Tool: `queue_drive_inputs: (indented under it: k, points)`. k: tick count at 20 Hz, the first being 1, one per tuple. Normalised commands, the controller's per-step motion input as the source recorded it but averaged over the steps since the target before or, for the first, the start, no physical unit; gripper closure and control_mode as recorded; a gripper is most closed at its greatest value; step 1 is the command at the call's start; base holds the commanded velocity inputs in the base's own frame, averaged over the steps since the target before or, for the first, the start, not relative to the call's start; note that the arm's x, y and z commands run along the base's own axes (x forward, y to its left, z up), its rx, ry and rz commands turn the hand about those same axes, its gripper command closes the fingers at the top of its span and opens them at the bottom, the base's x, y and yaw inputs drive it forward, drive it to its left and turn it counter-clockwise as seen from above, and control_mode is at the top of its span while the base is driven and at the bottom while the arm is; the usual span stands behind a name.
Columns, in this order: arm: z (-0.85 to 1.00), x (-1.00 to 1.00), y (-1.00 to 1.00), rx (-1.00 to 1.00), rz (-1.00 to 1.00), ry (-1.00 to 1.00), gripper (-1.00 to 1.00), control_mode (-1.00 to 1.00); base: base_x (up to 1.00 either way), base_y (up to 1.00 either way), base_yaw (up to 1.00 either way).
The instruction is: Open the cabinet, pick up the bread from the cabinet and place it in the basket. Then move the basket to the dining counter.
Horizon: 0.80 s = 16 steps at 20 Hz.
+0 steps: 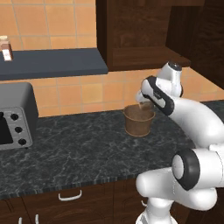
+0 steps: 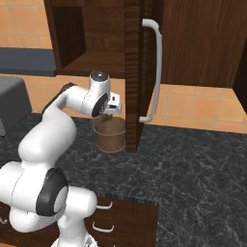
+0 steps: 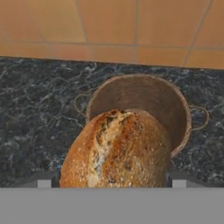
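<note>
A crusty brown bread loaf [image 3: 116, 151] is held in my gripper [image 3: 112, 181], which is shut on it, with the fingers mostly hidden behind the loaf. Directly beneath it the round woven basket [image 3: 144, 94] stands on the speckled granite. In the base views my gripper [image 1: 144, 104] [image 2: 108, 115] hovers just over the rim of the basket [image 1: 139, 120] [image 2: 110, 135]. The dark wood cabinet [image 1: 140, 35] stands open above, and its door [image 2: 135, 72], with the long silver handle [image 2: 157, 72], swings out edge-on beside the basket. The dining counter is out of view.
A grey toaster oven [image 1: 15, 116] sits at the left of the granite counter [image 1: 87, 148]. A dark wall shelf [image 1: 52, 63] carries a small bottle [image 1: 6, 48]. The open cabinet door hangs close to the right of the basket. Low drawers [image 1: 70, 195] run under the counter edge.
</note>
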Motion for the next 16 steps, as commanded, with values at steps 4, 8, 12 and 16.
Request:
queue_drive_inputs:
  k: [4,8,12,16]
  points:
    - [-0.57,0.73,0.0,-0.08,0.0,0.04,1.0,-1.0,0.0,0.0,0.0]
    - [-0.6,0.53,-0.01,-0.08,0.0,0.01,1.0,-1.0,0.0,0.0,0.0]
    - [-0.56,0.39,-0.04,-0.07,0.0,0.0,1.0,-1.0,0.0,0.0,0.0]
    - [-0.49,0.35,-0.04,-0.06,0.0,0.0,1.0,-1.0,0.0,0.0,0.0]
